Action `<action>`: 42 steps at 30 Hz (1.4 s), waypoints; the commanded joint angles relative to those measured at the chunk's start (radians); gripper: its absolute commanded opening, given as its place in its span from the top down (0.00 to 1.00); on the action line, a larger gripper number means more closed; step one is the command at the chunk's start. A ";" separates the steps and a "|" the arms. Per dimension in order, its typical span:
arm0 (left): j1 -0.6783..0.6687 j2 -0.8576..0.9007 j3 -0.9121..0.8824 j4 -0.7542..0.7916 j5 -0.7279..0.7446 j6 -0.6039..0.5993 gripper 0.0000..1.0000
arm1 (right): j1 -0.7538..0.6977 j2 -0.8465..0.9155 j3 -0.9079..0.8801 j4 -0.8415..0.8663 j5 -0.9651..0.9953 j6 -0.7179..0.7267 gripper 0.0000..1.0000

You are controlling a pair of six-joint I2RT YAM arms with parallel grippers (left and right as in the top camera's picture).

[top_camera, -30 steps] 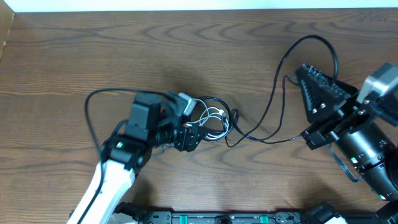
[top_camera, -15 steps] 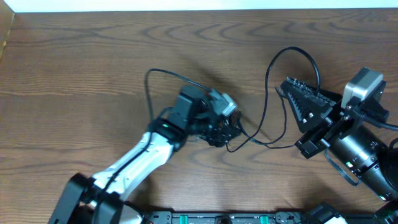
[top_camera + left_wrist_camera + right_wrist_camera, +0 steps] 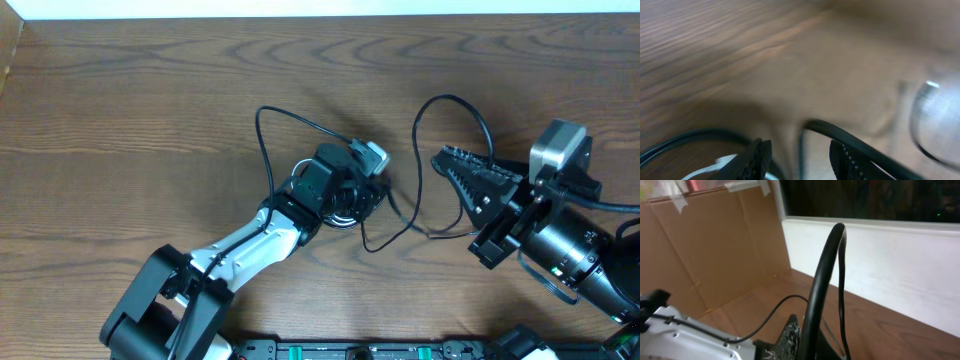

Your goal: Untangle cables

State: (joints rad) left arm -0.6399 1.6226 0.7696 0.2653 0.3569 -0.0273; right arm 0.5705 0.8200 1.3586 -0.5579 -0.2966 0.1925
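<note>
**Right gripper has come inward, loop and all**

Since half a second ago, the black two-finger right gripper [image 3: 439, 153] has slid left toward the middle of the brown wood-grain table [image 3: 120, 100]. The tall loop of the thin black cable [image 3: 448, 97] has travelled with it and grown narrower. From overhead its fingers look pressed together into one wedge, pinching that cable. In its wrist view we see the cord rise from between them, blurred and very close to the lens.

The white-armed left gripper [image 3: 800, 155] sits over the tangle at mid-table and hides most of it from above. Its wrist view is badly smeared, but we can make out the fingers spread apart, with a black strand crossing the gap. The thin white, silvery cable [image 3: 929, 86] shows at the bottom left, by the left finger. We cannot see its plugs.
</note>
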 commanded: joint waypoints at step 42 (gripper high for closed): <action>0.426 -0.949 0.008 -0.540 -0.554 -0.106 0.93 | -0.108 0.107 -0.005 -0.670 1.049 0.465 0.99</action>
State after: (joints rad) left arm -0.2520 0.7811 0.7708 -0.2684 -0.1936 -0.1310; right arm 0.4763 0.9165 1.3525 -1.2308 0.7631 0.5991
